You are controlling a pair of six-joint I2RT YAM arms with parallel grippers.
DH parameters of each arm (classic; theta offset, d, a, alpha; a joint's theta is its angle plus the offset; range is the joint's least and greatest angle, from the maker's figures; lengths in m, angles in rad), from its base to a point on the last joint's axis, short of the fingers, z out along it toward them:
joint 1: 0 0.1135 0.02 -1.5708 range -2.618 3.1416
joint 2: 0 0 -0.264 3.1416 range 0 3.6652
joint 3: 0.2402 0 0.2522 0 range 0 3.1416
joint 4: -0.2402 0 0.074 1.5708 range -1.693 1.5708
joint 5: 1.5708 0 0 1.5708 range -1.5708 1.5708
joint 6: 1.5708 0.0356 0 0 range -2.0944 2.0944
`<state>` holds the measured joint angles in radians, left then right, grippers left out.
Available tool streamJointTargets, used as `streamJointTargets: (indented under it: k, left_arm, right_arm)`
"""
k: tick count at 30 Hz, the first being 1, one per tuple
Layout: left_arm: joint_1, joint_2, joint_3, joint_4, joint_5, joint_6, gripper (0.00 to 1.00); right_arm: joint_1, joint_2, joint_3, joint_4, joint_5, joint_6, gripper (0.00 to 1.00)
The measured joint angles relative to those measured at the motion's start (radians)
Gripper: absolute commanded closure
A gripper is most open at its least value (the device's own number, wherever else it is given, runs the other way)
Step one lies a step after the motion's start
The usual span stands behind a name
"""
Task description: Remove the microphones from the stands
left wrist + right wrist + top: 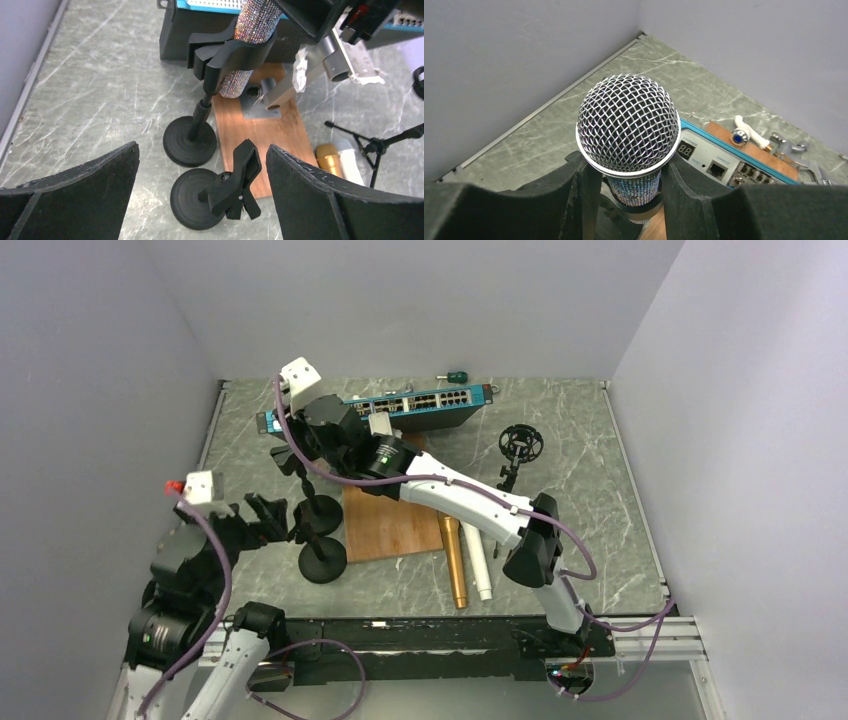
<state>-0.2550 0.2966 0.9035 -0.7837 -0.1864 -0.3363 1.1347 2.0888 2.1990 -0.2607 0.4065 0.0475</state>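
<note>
Biggest thing on my feed is the table point(600, 500), a grey-green marble-look slab with pale veins. The right arm point(470, 500), in white shells with black joints, stretches across it to the far left corner. Along the back lies a flat blue network switch point(420, 405), and in front of that a rectangular wooden board point(390, 525) with visible grain.

Two matte black stands sit just left of the board. The stand point(190, 142) farther back has a round disc base and a short post, and its clip point(235, 52) wraps the microphone point(628, 127). So the mic sits in the clip, upright-ish, with a rhinestone-sparkly handle and a round silver mesh head. The right gripper point(630, 200) has closed its black foam fingers onto the handle just under the head, one each side.

The left gripper point(202, 150) hangs spread wide with nothing in it, above the second stand point(197, 200), whose clip is bare.

Smaller bits: a gold mic point(456, 565) and a white mic point(480, 562) lie side by side, and there's a ring-shaped shock mount point(520, 443).
</note>
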Motion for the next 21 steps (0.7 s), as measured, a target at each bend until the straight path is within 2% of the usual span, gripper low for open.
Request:
streamJointTargets:
  k: [5, 7, 13, 21]
  left_arm:
    - [0.000, 0.213, 0.060, 0.006, 0.041, 0.027, 0.01]
    - [0.000, 0.244, 0.047, 0.043, 0.069, 0.048, 0.01]
    - [0.000, 0.198, 0.014, 0.104, 0.104, 0.094, 0.01]
    - [0.000, 0.389, 0.058, 0.133, 0.164, 0.132, 0.01]
  right_arm:
    - [-0.026, -0.019, -0.039, -0.001, -0.105, -0.002, 1.00]
    - [-0.045, -0.033, -0.063, 0.001, -0.156, 0.005, 1.00]
    - [-0.116, -0.088, -0.142, 0.028, -0.319, 0.041, 1.00]
    - [-0.152, -0.088, -0.136, 0.016, -0.446, 0.053, 1.00]
